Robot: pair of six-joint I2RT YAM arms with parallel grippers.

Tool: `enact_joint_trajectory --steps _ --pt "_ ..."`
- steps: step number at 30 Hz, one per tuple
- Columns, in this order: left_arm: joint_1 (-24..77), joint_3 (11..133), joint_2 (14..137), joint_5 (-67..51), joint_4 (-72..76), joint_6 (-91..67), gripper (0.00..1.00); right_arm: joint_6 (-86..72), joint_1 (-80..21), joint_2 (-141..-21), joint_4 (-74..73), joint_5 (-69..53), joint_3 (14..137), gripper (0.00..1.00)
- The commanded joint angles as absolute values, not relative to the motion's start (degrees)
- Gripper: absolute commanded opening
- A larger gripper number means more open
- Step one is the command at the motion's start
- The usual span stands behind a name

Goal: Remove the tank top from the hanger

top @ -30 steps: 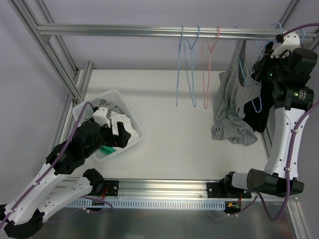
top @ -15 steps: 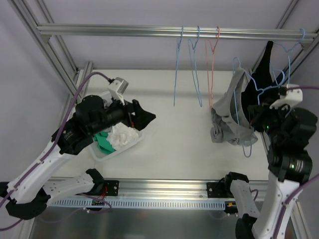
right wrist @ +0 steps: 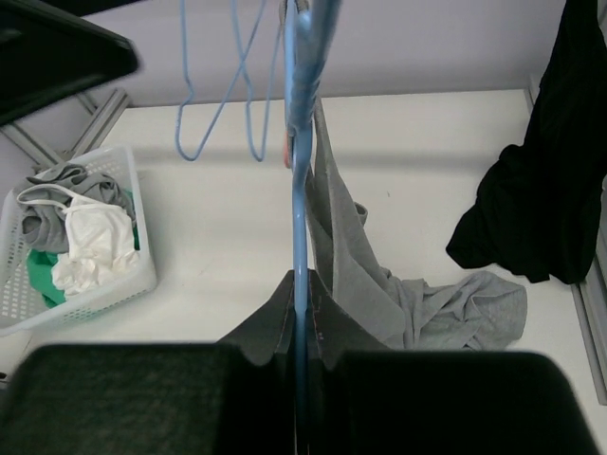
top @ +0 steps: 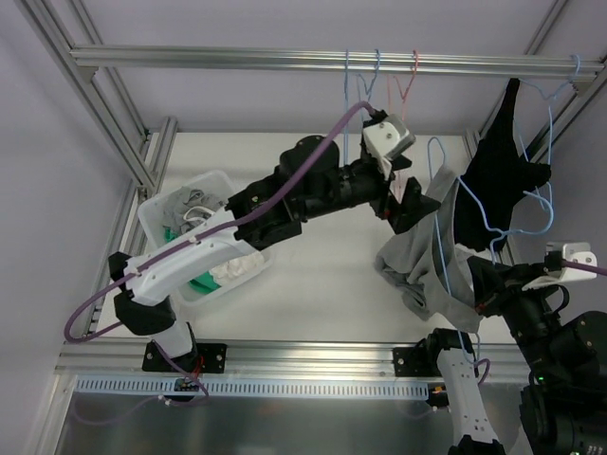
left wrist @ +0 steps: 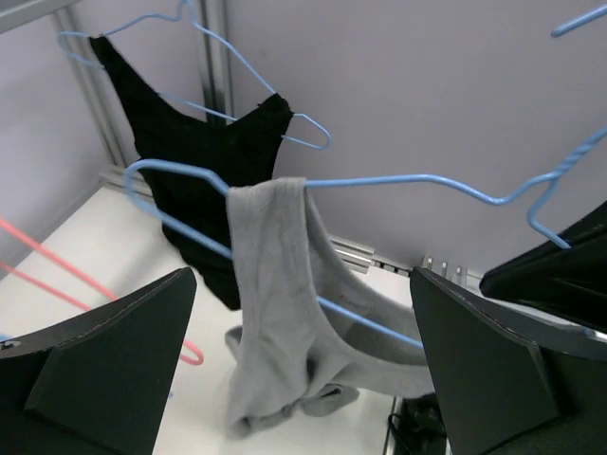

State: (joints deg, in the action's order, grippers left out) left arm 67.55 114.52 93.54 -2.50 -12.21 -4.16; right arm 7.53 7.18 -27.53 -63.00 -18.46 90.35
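Hovering spread wide, the left fingers sit just in front of the grey tank top and touch nothing. The right fingers are clenched on the wire of the blue hanger, whose hook looks free of the rail. The tank top hangs from one shoulder of the hanger, hem low toward the counter; contact there is unclear.

Step in hand, by judgement: the left takes the fabric while the right steadies the wire. It is best to close on the bunched strap near the hanger's shoulder, catching cloth only, not wire. Then draw outward along the hanger's arm so the strap slips off its end. The right should hold firm without twisting.

The left wrist view gives the hanger face-on, with the strap looped over the wire and a black garment close behind. The right wrist view sees the hanger edge-on with the grip plain, plus the basket of clothes. The overhead view shows both arms together.
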Motion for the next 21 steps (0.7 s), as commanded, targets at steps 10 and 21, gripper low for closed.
enact_joint_trajectory --steps 10,21 --pt "71.10 119.44 102.04 5.27 -7.65 3.08 0.67 7.56 2.02 -28.21 -64.42 -20.56 96.42 0.00" --pt "71.28 114.09 97.39 11.32 -5.54 2.99 0.00 10.45 -1.30 -27.77 -63.72 -17.76 92.55 0.00"
